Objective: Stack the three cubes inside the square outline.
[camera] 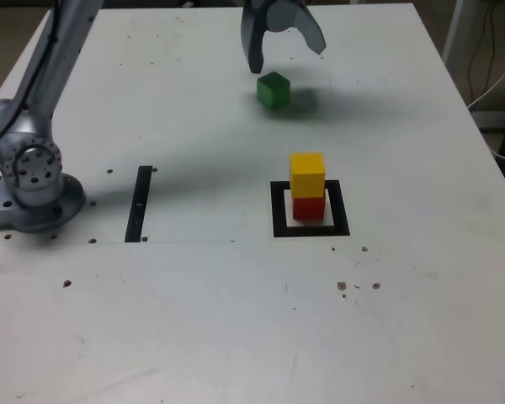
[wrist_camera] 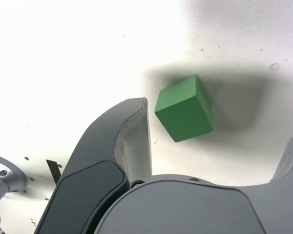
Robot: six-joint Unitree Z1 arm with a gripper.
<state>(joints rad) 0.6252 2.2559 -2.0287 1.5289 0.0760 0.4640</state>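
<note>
Hovering with jaws spread wide, nothing held, one gripper point(camera: 284, 52) above one green cube point(camera: 273, 90) on one white table point(camera: 194, 320), two cubes stacked, one yellow point(camera: 307, 175) on one red point(camera: 309, 209), inside one black square outline point(camera: 342, 210), one black strip point(camera: 139, 204) apart

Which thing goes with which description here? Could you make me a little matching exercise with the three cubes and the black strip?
1. green cube
2. yellow cube
3. red cube
4. black strip

A. on top of another cube
B. flat on the table, between the arm's base and the square outline
C. alone, outside the square outline
D. underneath another cube

Pairs: 1-C, 2-A, 3-D, 4-B
</note>
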